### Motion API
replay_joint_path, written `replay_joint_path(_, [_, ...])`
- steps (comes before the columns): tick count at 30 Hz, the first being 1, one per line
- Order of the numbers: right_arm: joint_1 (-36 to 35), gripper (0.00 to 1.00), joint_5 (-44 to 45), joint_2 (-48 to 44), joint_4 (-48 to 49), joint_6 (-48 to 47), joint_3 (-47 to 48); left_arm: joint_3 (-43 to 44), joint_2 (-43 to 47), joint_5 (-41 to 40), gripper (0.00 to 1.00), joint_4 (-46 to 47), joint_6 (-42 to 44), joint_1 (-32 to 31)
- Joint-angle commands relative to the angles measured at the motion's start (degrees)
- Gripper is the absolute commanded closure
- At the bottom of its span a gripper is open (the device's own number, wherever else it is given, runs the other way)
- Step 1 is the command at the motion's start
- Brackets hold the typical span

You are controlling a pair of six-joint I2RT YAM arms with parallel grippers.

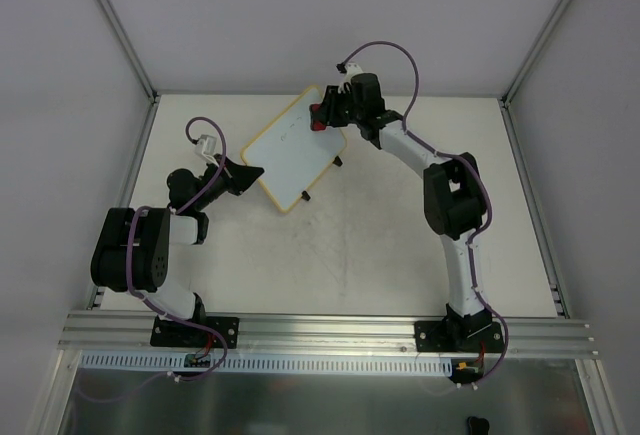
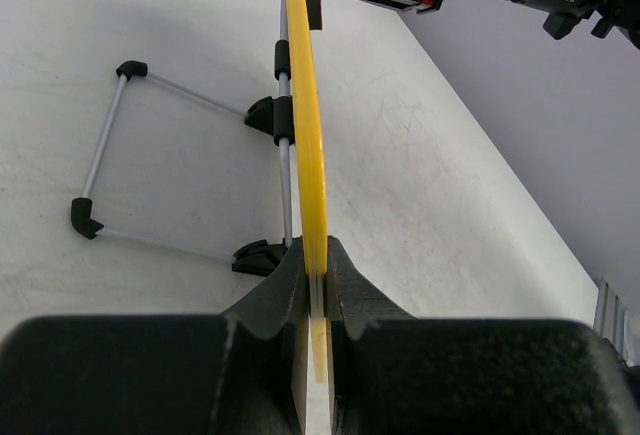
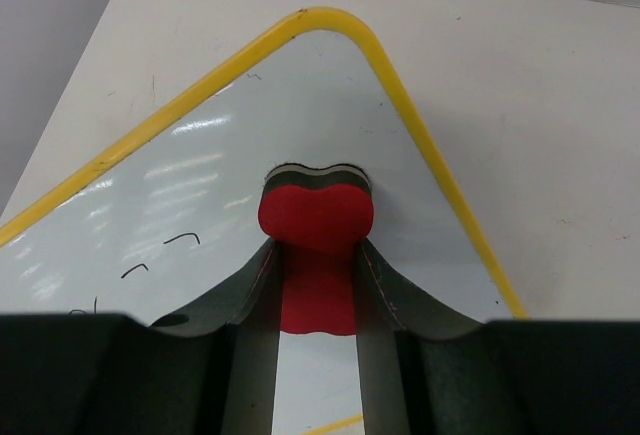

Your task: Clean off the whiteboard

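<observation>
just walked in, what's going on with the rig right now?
The left hand is clamped on the yellow edge of the whiteboard, steadying it. The right hand grips a red eraser and presses it on the board near a rounded corner. A few dark pen marks sit beside the eraser, so erasing isn't finished.

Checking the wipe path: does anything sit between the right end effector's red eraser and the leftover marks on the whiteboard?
Nothing visible does. The eraser sits against the whiteboard near its corner, and only bare board separates it from the marks.
</observation>
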State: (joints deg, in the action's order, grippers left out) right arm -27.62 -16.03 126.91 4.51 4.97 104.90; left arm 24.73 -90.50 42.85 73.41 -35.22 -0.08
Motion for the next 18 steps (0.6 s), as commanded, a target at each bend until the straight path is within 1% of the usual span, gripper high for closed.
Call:
replay_joint_path(1, [-1.30, 1.00, -3.47, 0.62, 2.25, -1.81, 2.68, 1.99, -0.29, 6.10, 1.00, 12.99, 0.07, -1.59])
replay_joint_path(8, [-5.16, 1.00, -3.57, -2.45, 2.25, -4.45, -1.27, 2.60, -0.91, 6.28, 1.00, 12.90, -0.02, -1.86])
replay_joint_path(9, [-6.47, 1.00, -3.48, -2.81, 2.25, -6.36, -1.80, 2.69, -0.91, 6.28, 1.00, 12.82, -0.02, -1.86])
replay_joint_path(13, [-10.61, 1.00, -2.08, -5.09, 2.25, -9.09, -4.88, 2.87, -1.08, 6.37, 1.00, 12.81, -0.02, -1.94])
replay_joint_path(18, [-15.26, 1.00, -2.25, -7.46, 1.91, -11.03, -8.31, 2.95, -1.00, 6.46, 1.00, 12.55, -0.02, -1.94])
